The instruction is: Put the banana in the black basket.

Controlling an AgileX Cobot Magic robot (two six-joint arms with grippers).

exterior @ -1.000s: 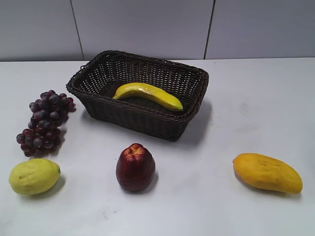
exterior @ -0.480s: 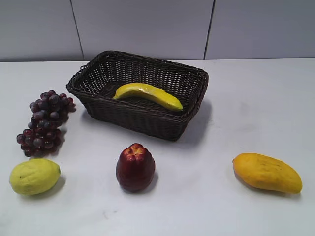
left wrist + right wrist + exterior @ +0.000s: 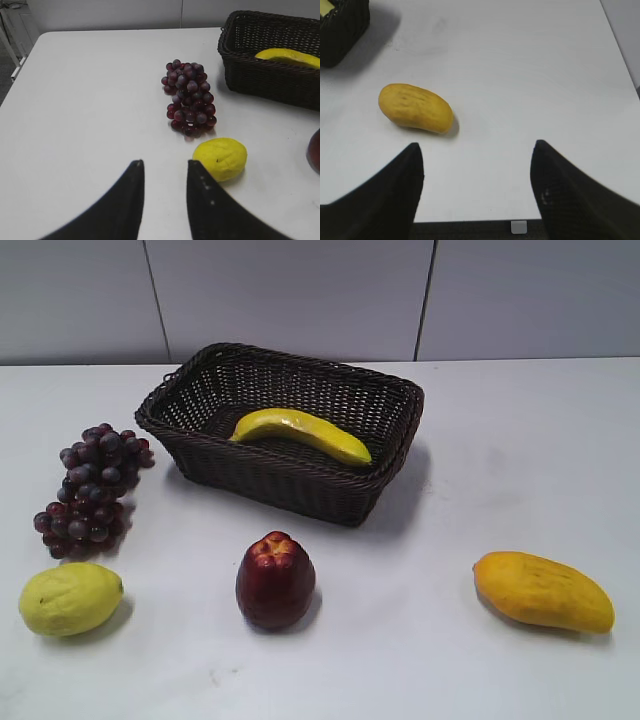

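Note:
The yellow banana [image 3: 300,433] lies inside the black basket [image 3: 290,490] at the back middle of the table. It also shows in the left wrist view [image 3: 290,56] inside the basket [image 3: 265,80]. A corner of the basket shows in the right wrist view [image 3: 342,37]. No arm shows in the exterior view. My left gripper [image 3: 164,167] is open and empty over the table's left front, next to the lemon. My right gripper [image 3: 476,150] is open wide and empty over the table's right front edge.
A bunch of purple grapes [image 3: 92,488] and a yellow lemon [image 3: 70,597] lie at the left. A red apple [image 3: 275,580] stands in front of the basket. An orange-yellow mango [image 3: 543,591] lies at the right front, also in the right wrist view [image 3: 416,108].

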